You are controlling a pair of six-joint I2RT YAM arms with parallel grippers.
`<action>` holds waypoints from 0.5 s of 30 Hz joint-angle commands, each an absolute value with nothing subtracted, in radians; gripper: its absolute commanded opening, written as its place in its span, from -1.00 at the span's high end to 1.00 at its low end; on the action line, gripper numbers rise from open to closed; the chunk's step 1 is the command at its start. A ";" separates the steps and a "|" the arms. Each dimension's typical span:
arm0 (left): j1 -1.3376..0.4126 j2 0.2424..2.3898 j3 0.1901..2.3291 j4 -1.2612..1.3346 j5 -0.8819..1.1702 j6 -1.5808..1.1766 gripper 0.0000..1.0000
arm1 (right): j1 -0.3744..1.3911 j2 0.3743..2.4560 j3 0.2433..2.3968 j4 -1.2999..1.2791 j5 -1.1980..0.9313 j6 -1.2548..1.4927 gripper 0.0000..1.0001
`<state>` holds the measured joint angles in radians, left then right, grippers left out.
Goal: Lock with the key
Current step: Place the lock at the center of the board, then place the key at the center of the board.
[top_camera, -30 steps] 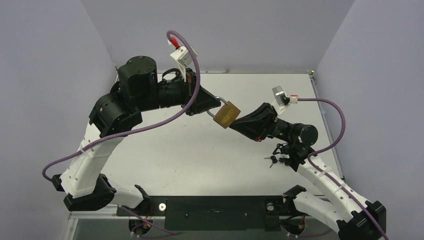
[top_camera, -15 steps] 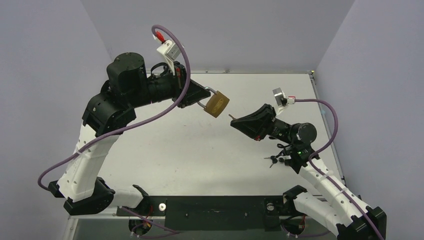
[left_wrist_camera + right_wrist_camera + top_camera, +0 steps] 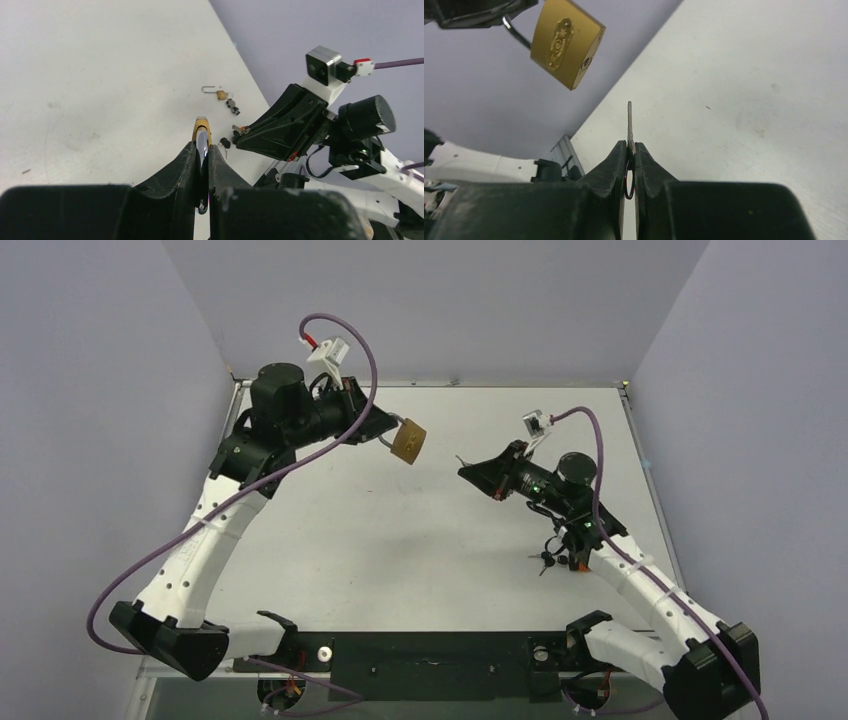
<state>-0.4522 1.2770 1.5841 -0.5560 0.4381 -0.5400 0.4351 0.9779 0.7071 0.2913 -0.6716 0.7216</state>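
Observation:
A brass padlock (image 3: 408,441) hangs in the air over the far middle of the table. My left gripper (image 3: 386,436) is shut on its steel shackle (image 3: 202,146), and the brass body (image 3: 201,123) sticks out past the fingertips. In the right wrist view the padlock (image 3: 566,42) shows at upper left, its keyhole end facing down and right. My right gripper (image 3: 468,471) is shut on a flat metal key (image 3: 629,122) whose blade points towards the padlock, with a clear gap between them. A thin ring hangs between the right fingers.
A small open padlock (image 3: 218,93) with black-headed keys (image 3: 232,105) lies on the white table (image 3: 400,550) near the right arm. More keys (image 3: 547,560) lie beside the right arm's elbow. Purple walls close in the left, far and right sides.
The left arm has drawn the padlock back to the left and farther away, off the key. The right gripper has moved lower and now stands apart from the padlock.

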 commanded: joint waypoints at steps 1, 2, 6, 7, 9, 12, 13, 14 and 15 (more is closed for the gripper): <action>-0.400 1.245 1.446 -0.233 0.406 -0.674 1.00 | 0.439 1.116 0.812 0.120 -0.500 0.645 1.00; -0.387 1.261 1.393 -0.185 0.407 -0.688 1.00 | 0.442 1.143 0.848 0.083 -0.464 0.637 1.00; -0.372 1.320 1.268 -0.067 0.421 -0.763 1.00 | 0.482 1.316 0.945 -0.010 -0.367 0.610 1.00; -0.371 1.342 1.251 -0.055 0.415 -0.766 1.00 | 0.489 1.369 0.968 -0.024 -0.336 0.608 1.00; -0.366 1.380 1.186 -0.024 0.411 -0.773 1.00 | 0.511 1.444 0.999 -0.044 -0.303 0.606 1.00; -0.358 1.444 1.122 0.079 0.413 -0.806 1.00 | 0.534 1.539 1.039 -0.052 -0.275 0.612 1.00; -0.354 1.479 1.094 0.099 0.415 -0.813 1.00 | 0.535 1.582 1.062 -0.060 -0.261 0.616 1.00; -0.352 1.498 1.083 0.138 0.415 -0.826 1.00 | 0.538 1.625 1.075 -0.069 -0.255 0.616 1.00; -0.348 1.533 1.058 0.158 0.415 -0.834 1.00 | 0.538 1.644 1.099 -0.082 -0.248 0.615 1.00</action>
